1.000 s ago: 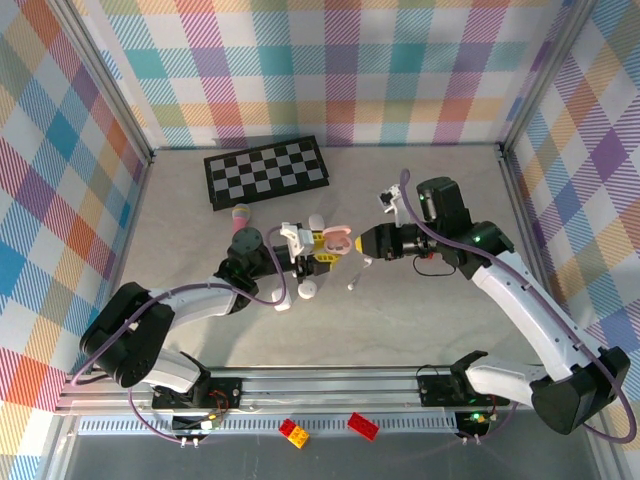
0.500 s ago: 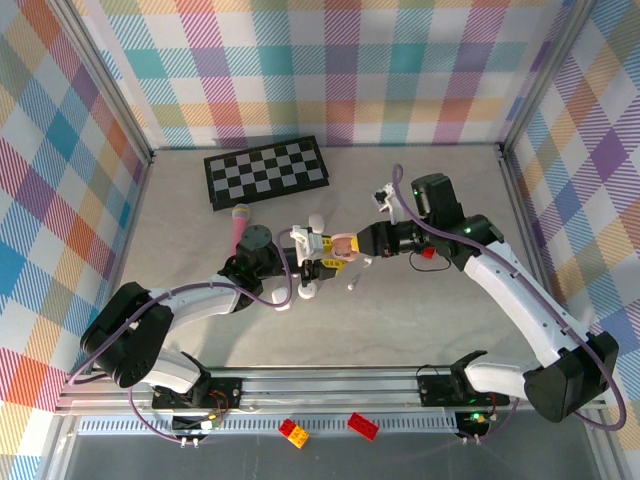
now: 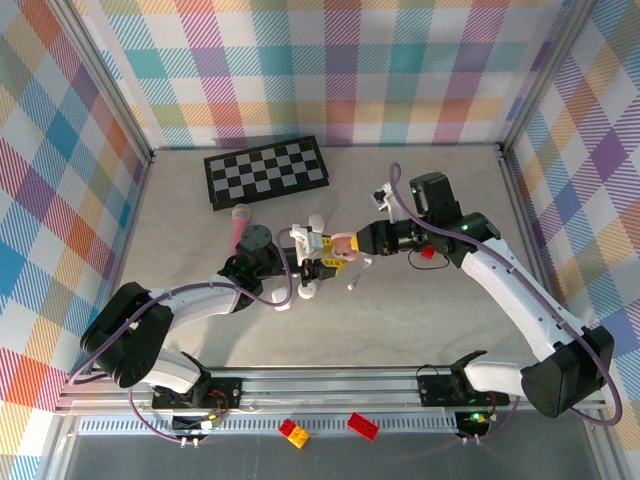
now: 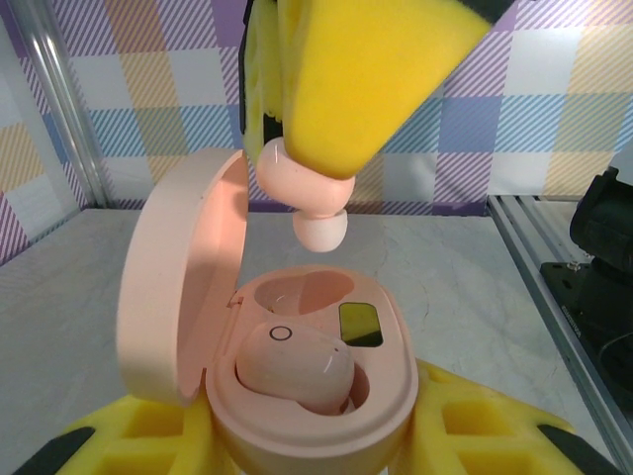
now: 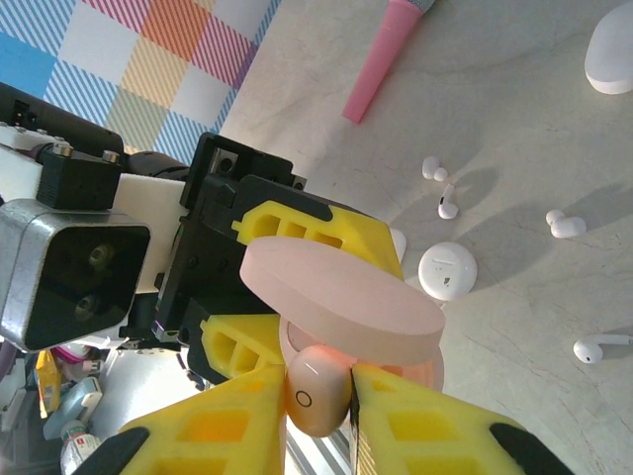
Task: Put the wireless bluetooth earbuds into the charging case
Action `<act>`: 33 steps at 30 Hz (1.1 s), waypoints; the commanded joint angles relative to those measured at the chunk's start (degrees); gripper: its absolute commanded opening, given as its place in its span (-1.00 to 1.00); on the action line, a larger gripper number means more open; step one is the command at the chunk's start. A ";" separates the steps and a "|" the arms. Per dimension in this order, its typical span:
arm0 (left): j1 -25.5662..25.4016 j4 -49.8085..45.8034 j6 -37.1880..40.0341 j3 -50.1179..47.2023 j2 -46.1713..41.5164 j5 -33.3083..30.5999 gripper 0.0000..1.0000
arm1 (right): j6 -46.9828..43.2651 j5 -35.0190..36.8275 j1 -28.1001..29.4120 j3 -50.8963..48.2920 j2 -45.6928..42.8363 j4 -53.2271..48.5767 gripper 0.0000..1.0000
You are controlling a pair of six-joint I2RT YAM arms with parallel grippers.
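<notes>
Over the open pink case [image 4: 391, 401] gripped in my left hand [image 3: 320, 256], my right hand [image 5: 318, 401] pinches a pink bud [image 4: 319, 230] just above the empty hole [image 4: 297, 295].

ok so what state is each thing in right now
pink case: lid open, gripped by left gripper
seated pink earbud: in its socket
other socket: empty
second pink earbud: pinched by right gripper, above the case
white case: closed
white earbuds: loose on table
</notes>
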 commanded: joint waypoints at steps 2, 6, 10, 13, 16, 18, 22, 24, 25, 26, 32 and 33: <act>-0.55 2.26 -0.92 1.83 -0.92 0.34 -0.42 | -1.50 -0.20 -0.59 -0.82 0.75 0.33 -0.56; -0.56 2.22 -0.89 1.83 -1.17 0.25 -0.42 | -1.77 0.31 -0.59 -0.86 1.19 -0.18 -0.56; -0.56 2.27 -0.88 1.74 -1.09 0.07 -0.42 | -2.06 0.86 -0.68 -0.62 1.54 -0.72 -0.56; -0.56 2.36 -0.88 1.74 -1.00 -0.15 -0.42 | -2.06 0.62 -0.68 -0.54 1.85 -0.95 -0.57; -0.56 2.57 -0.79 1.65 -0.70 -0.64 -0.42 | -2.12 0.08 -0.68 -0.40 1.82 -1.06 -0.57; -0.56 2.94 -0.73 1.56 -0.39 -0.91 -0.42 | -2.23 -0.11 -0.68 -0.31 1.82 -1.34 -0.57; -0.51 3.79 -1.22 1.56 -0.12 -0.93 -0.42 | -2.75 1.41 -0.68 -0.54 2.07 -2.39 -0.56; -0.55 3.79 -1.23 1.56 -0.21 -0.99 -0.42 | -2.78 1.81 -0.69 -0.66 2.34 -2.57 -0.56; -0.56 3.69 -1.19 1.56 -0.37 -1.02 -0.42 | -2.75 2.07 -0.68 -0.66 2.52 -2.61 -0.55; -0.54 3.65 -1.16 1.52 -0.45 -0.92 -0.42 | -2.68 2.26 -0.68 -0.72 2.65 -2.54 -0.54; -0.55 3.15 -1.10 1.30 -0.82 -0.82 -0.42 | -1.81 1.01 -0.68 -0.13 2.74 -0.77 -0.27; -0.56 3.14 -0.97 1.21 -0.83 -0.86 -0.42 | -1.68 0.88 -0.70 -0.13 2.38 -0.21 -0.23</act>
